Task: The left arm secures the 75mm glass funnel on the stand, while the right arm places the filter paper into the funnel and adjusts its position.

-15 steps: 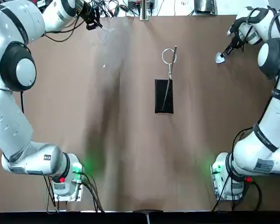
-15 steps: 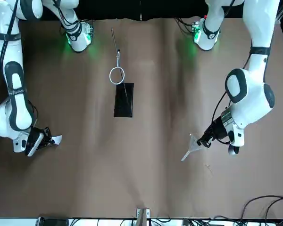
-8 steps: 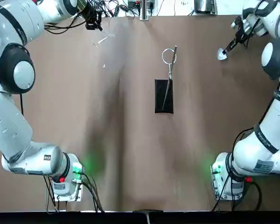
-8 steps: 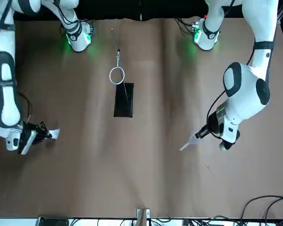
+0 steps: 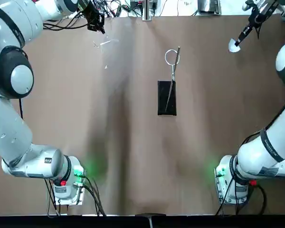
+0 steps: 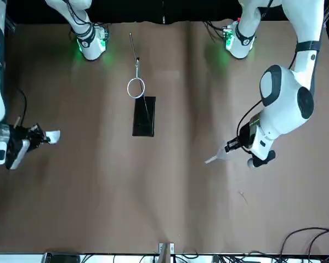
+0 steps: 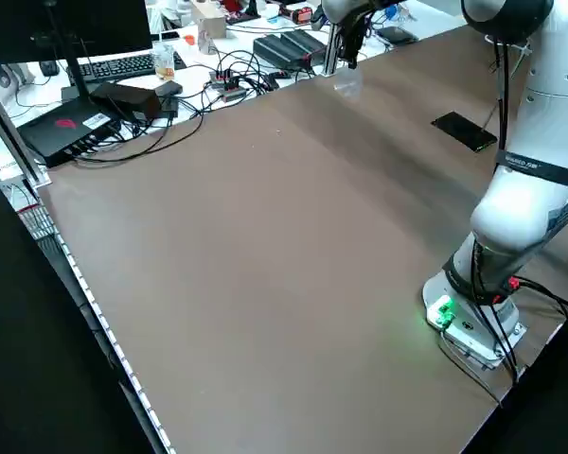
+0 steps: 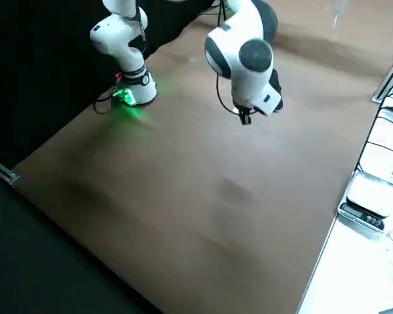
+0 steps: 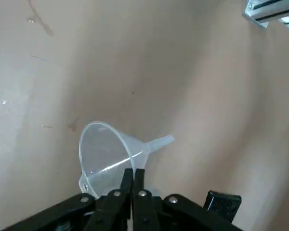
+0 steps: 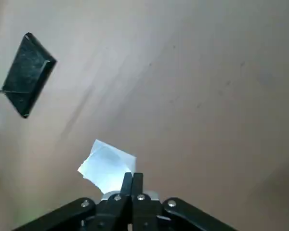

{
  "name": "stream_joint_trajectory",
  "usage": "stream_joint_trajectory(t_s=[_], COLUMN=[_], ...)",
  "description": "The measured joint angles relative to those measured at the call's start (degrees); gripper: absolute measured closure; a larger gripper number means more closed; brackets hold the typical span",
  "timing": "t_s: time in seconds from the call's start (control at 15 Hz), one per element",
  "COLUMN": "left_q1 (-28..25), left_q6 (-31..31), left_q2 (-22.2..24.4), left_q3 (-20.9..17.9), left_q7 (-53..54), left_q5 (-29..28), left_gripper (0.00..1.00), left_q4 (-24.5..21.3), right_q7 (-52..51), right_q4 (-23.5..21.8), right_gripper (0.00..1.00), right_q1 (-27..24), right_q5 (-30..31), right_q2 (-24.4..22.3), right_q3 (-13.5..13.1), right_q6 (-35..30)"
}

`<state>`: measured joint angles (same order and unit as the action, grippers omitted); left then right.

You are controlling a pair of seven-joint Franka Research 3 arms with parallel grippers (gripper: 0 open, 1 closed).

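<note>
The stand lies mid-table, its black base (image 5: 166,97) (image 6: 143,116) flat and the wire ring (image 5: 171,57) (image 6: 135,87) empty. Above the far left part of the table my left gripper (image 5: 98,23) (image 6: 232,146) is shut on the rim of the clear glass funnel (image 5: 104,42) (image 6: 215,159) (image 9: 111,154), whose stem points away from the fingers. At the far right my right gripper (image 5: 250,24) (image 6: 35,136) is shut on the white folded filter paper (image 5: 234,46) (image 6: 53,136) (image 10: 107,163). Both loads hang above the brown tabletop, well apart from the stand.
Cables and boxes (image 5: 133,7) line the table's far edge. A keyboard and dark devices (image 7: 114,85) sit beyond that edge, and a small scale (image 8: 367,206) too. The arm bases with green lights (image 5: 66,178) (image 5: 230,178) stand at the near edge.
Both grippers have risen off the table with their loads. The funnel and the filter paper now hang higher, and the stand has not moved.
</note>
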<state>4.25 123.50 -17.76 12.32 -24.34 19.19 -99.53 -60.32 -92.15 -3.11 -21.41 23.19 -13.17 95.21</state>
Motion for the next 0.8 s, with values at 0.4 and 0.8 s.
stream_joint_trajectory(t_s=[0.4,0.8], left_q1=[0.29,-0.07], left_q6=[-0.69,-3.43], left_q2=[-0.06,-0.31], left_q3=[0.22,0.38], left_q7=[0.30,0.30], left_q5=[-0.02,-0.02], left_gripper=[0.97,0.97], left_q4=[-0.12,0.38], right_q7=[14.96,26.72], right_q4=[2.64,3.18], right_gripper=[0.99,0.99], right_q1=[5.40,10.13], right_q5=[1.50,1.60], right_q2=[-5.87,-10.52], right_q3=[0.13,0.22], right_q6=[-14.29,-23.49])
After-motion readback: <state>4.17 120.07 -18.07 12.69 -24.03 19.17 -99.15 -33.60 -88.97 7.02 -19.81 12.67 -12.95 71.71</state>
